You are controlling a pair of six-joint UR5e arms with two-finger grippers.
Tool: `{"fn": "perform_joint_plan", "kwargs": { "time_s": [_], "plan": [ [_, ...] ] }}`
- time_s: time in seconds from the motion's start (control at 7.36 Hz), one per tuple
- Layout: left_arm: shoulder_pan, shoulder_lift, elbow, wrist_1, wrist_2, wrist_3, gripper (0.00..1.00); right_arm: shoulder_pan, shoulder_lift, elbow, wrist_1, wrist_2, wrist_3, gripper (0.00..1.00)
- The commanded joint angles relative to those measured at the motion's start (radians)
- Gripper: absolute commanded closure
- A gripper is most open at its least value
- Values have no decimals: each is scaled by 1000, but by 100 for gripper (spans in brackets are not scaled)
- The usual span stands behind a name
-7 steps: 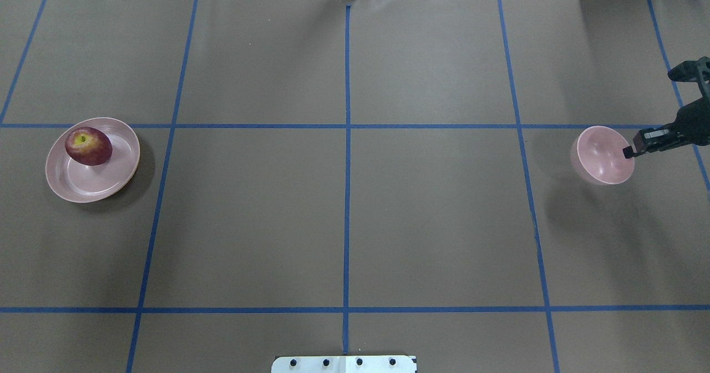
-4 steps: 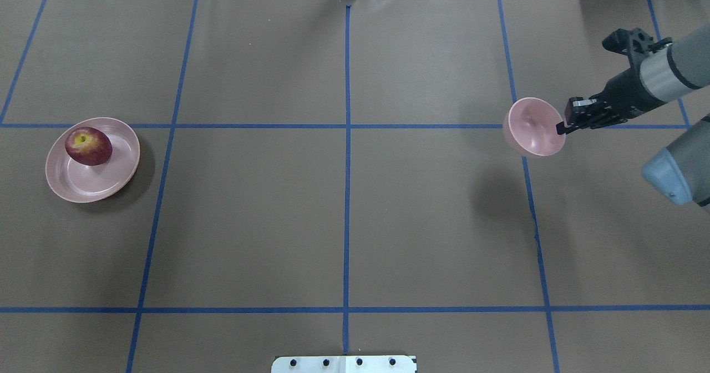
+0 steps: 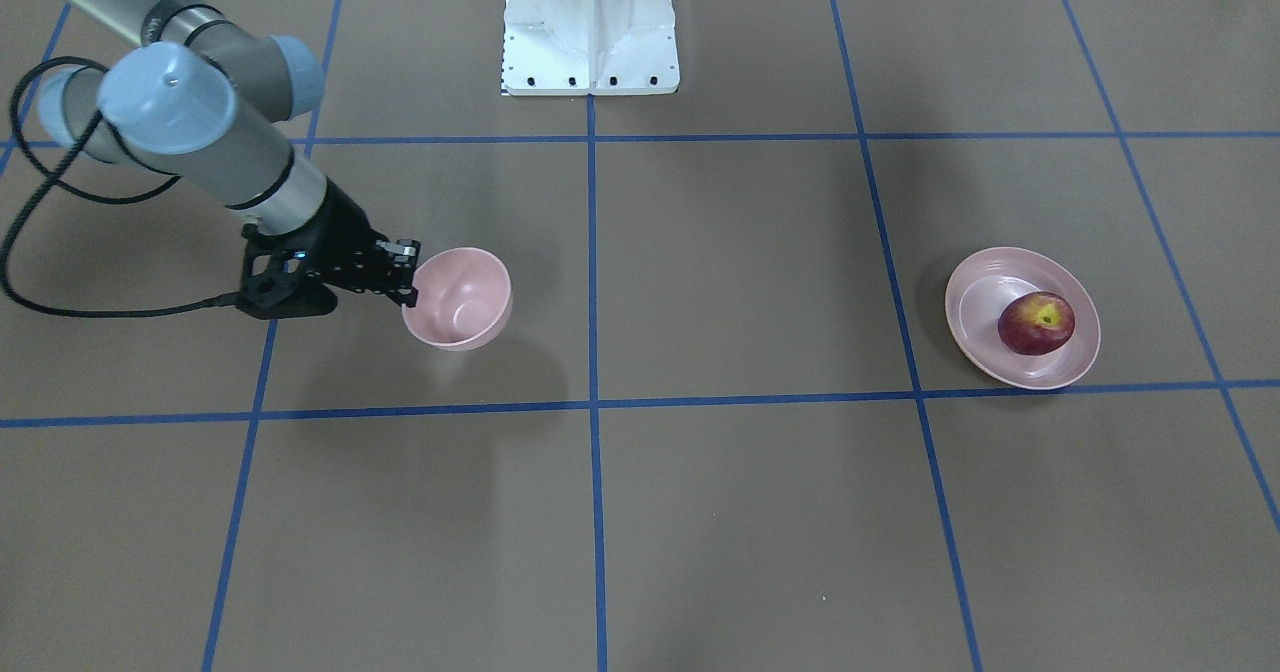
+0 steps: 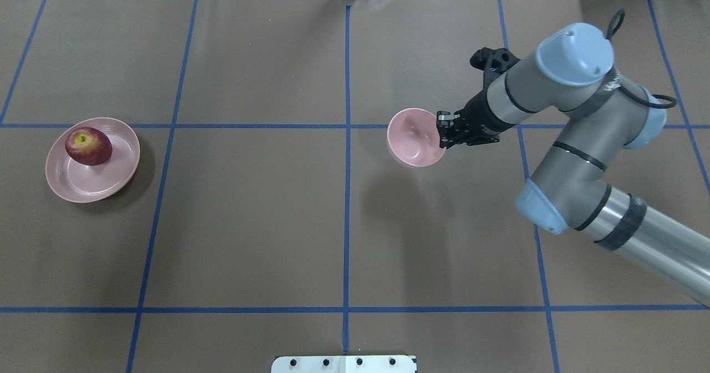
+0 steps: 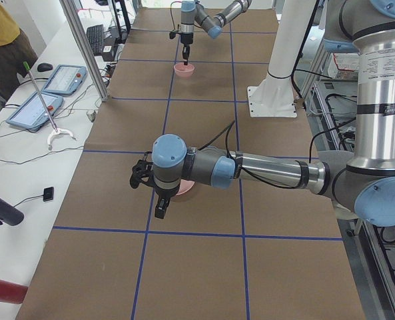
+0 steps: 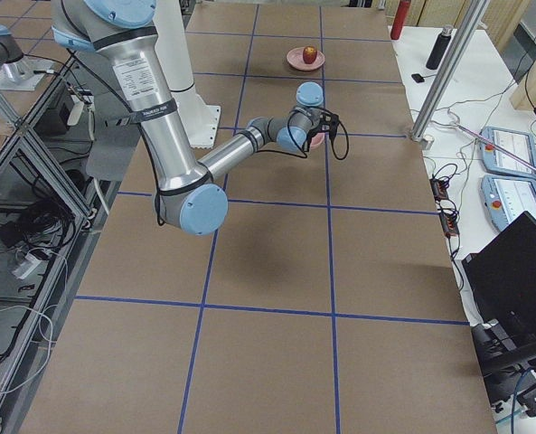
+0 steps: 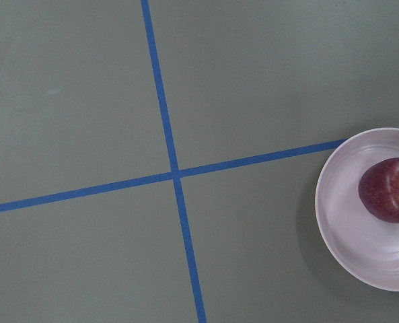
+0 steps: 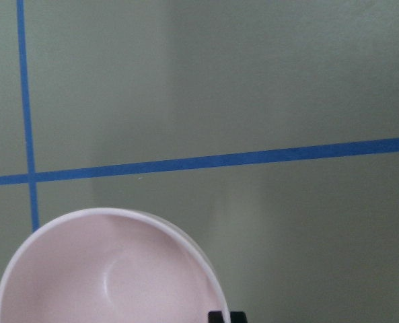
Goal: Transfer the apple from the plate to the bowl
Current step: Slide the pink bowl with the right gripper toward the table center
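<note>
The dark-red apple [image 4: 88, 146] lies on the wide pink plate [image 4: 83, 187] at the table's left; both also show in the front view, apple [image 3: 1036, 323] on plate [image 3: 975, 302], and in the left wrist view, apple [image 7: 387, 190] on plate [image 7: 360, 242]. My right gripper [image 4: 442, 134] is shut on the rim of the small pink bowl [image 4: 413, 137] and holds it above the table just right of the centre line, its shadow below. The bowl [image 8: 112, 276] is empty. My left gripper [image 5: 160, 208] shows only in the left side view, near the plate; whether it is open I cannot tell.
The robot's white base [image 3: 590, 27] stands at the table's near-robot edge. Blue tape lines [image 4: 346, 195] divide the brown table into squares. A side bench with tablets [image 5: 57, 80] runs along the far edge.
My right arm has carried the bowl leftward from near the table's right edge to just right of the centre line. The apple and plate have not moved.
</note>
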Motion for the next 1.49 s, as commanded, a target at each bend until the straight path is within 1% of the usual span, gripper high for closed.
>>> {"fn": "perform_joint_plan", "kwargs": {
  "time_s": [0.0, 0.27, 0.54, 1.36],
  "plan": [
    [2, 0, 1, 0, 0, 0, 2, -143, 121, -1, -171, -175, 72, 100],
    [2, 0, 1, 0, 0, 0, 2, -224, 161, -16, -216, -267, 106, 100],
    [2, 0, 1, 0, 0, 0, 2, -238, 176, -25, -252, -269, 106, 100],
    [2, 0, 1, 0, 0, 0, 2, -244, 189, -45, -242, -269, 92, 100]
  ]
}}
